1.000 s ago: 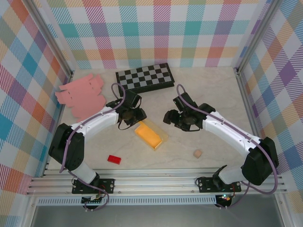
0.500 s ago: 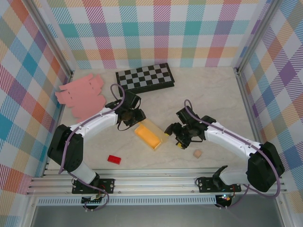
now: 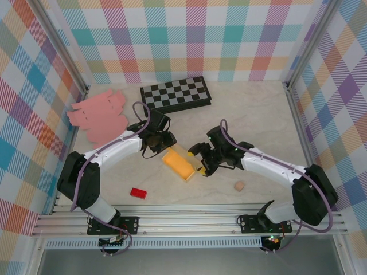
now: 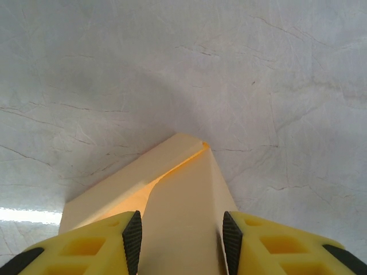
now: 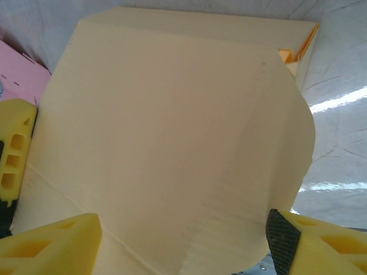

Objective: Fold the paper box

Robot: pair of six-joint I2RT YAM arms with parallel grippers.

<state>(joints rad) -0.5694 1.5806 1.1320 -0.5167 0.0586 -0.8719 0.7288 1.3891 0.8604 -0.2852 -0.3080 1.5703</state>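
Scene: table with checked walls on three sides.

Task item: the box, yellow-orange card, lies part-folded at the middle of the table, its long axis running from upper left to lower right in the top view. One cream panel stands raised along its far side.

Left gripper: at the box's upper-left end. In the left wrist view the black pads sit one on each side of a cream panel that fills the gap between them; the pincer is clamped on the box. The panel runs away from the fingers to a folded corner with an orange inner face showing.

Right gripper: at the box's lower-right end. In the right wrist view its fingers stand wide apart at the bottom corners, with a broad cream flap rising between and beyond them. Pincer apart; contact between pads and flap cannot be told.

Other items:
- chessboard, flat at the far side
- pink sheet, flat at far left, well apart from the box
- red block, near left
- cube, pale, near right, apart from the right arm
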